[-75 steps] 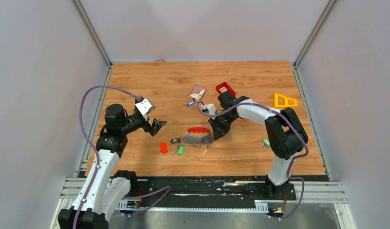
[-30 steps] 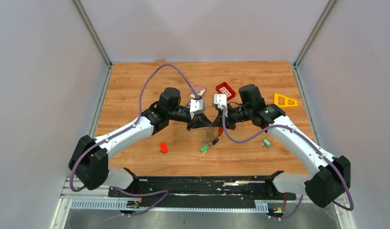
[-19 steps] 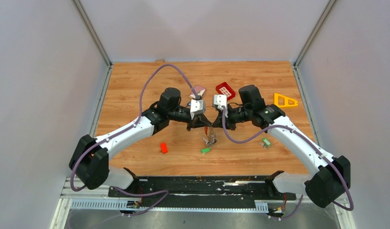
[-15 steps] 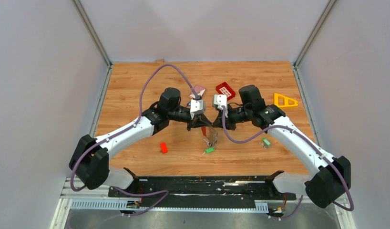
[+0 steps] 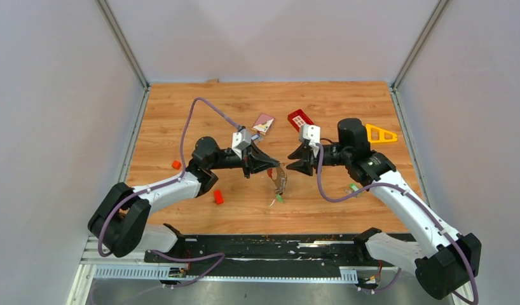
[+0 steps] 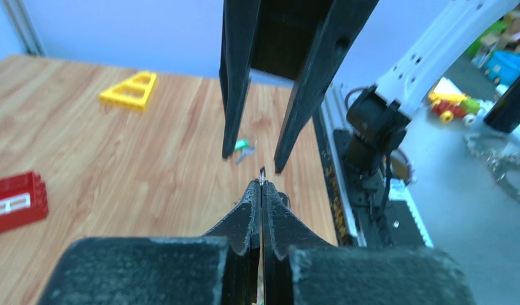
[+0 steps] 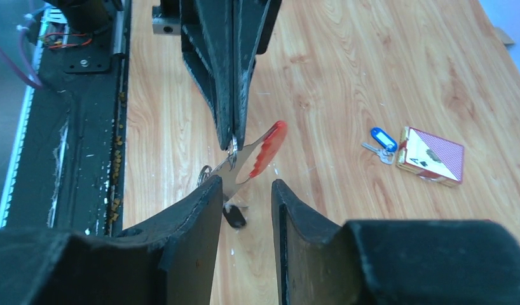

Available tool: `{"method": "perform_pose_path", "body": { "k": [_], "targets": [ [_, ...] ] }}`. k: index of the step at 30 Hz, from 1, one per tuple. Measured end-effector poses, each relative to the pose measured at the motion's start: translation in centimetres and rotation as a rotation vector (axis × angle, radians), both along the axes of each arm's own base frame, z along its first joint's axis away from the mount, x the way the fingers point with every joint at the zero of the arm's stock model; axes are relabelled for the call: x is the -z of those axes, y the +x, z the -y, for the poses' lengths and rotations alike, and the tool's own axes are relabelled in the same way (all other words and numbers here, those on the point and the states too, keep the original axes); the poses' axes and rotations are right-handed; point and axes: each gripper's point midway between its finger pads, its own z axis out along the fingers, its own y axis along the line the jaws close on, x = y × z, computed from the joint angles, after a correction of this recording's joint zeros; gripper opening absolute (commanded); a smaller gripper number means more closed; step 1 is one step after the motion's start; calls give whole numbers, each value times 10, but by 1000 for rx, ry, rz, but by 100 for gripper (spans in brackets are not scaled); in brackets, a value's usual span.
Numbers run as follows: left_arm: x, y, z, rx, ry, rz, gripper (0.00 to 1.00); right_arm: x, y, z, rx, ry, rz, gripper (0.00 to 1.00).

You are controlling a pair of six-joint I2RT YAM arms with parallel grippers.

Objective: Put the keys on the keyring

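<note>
- Worktop: wood-grain, carried most of the loose bits I saw.
- L arm reached in from the left and R arm from the right. Their tips faced each other over mid-worktop, close but apart.
- L jaws: pressed together, clamped on the keyring's metal ring right at the tips. L wrist cam showed only a sliver of metal poking out betw. them.
- R jaws: apart, nothing in them. In R wrist cam the fob showed just past the gap, no contact I could see.
- Yellow triangle lay far right, behind the R arm.
- Red tray and card box sat toward the back, near each other.
- Keyring: hung from the L jaws, betw. the two arms' tips. Fob tilted, its red piece along one edge.
- Black-headed key showed just under the ring. Green-headed key showed at the keyring's low end. Couldn't tell if either hung on the ring or lay on the worktop.
- 2nd green-headed key lay by the R arm, well apart from the keyring.
- Blue-headed key lay just beside the card box.
- Red block sat near the L arm, front-left of the keyring.
</note>
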Motion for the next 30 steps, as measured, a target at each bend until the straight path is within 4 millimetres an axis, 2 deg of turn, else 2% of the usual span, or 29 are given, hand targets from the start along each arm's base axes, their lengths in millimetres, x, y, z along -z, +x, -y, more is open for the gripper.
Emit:
{"method": "perform_pose_path", "body": {
  "k": [4, 8, 15, 23, 28, 30],
  "targets": [
    [-27, -5, 0, 13, -96, 18, 0, -1, -6, -4, -44, 25, -11, 32],
    [-39, -9, -2, 25, -144, 25, 0, -2, -8, -8, -68, 41, -18, 30],
    [-41, -13, -2, 37, -161, 10, 0, -5, -12, -10, -92, 58, -32, 29],
    [-34, -14, 2, 45, -150, -9, 0, -9, -15, -12, -107, 78, -41, 25],
    [-33, -13, 3, 46, -146, -15, 0, -11, -15, -13, -112, 87, -41, 16],
    [-32, -13, 3, 46, -146, -15, 0, -12, -15, -13, -113, 88, -41, 10]
  ]
}}
